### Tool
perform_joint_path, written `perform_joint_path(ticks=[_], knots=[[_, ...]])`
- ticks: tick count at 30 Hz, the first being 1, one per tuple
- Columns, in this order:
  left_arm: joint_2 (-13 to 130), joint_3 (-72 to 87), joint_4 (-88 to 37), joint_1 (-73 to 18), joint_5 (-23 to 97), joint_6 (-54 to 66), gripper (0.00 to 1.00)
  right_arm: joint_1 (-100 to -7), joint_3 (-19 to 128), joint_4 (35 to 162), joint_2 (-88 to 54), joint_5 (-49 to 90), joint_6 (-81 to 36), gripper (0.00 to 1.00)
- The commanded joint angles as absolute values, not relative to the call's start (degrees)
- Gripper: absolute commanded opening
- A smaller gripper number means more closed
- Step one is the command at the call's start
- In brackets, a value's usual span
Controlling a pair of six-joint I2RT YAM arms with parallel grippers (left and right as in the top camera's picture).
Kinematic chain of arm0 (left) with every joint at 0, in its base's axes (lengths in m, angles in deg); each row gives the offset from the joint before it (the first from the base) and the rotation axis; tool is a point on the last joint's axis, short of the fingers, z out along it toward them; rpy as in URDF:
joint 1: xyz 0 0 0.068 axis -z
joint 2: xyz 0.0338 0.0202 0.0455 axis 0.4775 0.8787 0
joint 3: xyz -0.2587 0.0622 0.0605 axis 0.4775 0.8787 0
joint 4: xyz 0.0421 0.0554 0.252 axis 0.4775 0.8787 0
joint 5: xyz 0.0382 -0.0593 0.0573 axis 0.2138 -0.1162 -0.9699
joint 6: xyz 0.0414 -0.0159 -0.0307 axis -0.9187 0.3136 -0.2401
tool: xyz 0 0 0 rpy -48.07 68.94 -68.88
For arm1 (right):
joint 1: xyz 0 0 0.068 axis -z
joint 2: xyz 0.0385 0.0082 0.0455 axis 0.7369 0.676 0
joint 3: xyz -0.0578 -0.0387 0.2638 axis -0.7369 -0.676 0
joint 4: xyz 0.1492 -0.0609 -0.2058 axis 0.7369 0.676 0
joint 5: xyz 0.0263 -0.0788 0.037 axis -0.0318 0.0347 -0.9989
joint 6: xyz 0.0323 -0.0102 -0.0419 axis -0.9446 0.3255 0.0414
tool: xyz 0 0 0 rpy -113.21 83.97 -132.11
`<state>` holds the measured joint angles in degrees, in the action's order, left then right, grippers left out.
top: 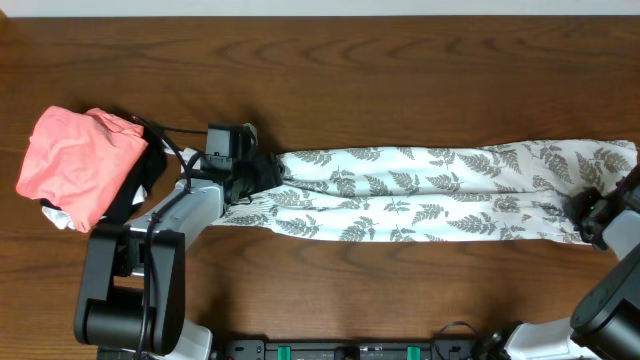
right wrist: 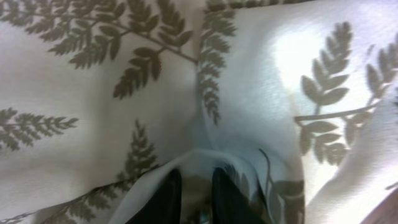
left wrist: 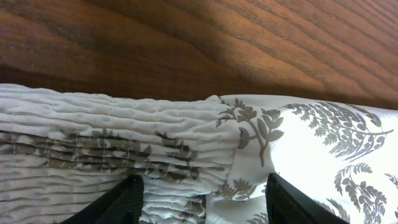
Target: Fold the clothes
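Right wrist and overhead both show right hand (right wrist: 194, 198) pinching clothes (right wrist: 93, 124).

Prob. lab: bot arms (top: 130, 280), wood table (top: 400, 90)

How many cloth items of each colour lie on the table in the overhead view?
White with grey fern leaves: 1, the clothes
Salmon-pink: 1, the pink garment
Black: 1, the black cloth beneath it
Total: 3
A white bit below the pink garment is too small to identify.
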<state>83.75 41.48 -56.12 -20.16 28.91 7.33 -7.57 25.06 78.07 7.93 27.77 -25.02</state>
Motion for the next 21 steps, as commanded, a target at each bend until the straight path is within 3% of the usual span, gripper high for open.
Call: perform_joint_path(ticks=[1, 21], knots=[[84.30, 41.85, -55.73, -20.40, 27.76, 7.02, 0.64, -4.73, 24.99, 78.38, 9.37, 30.39, -23.80, 0.17], [84.30, 41.85, -55.73, -20.40, 27.76, 7.02, 0.64, -0.49, 25.04, 76.15, 9.37, 30.37, -20.85, 0.18]])
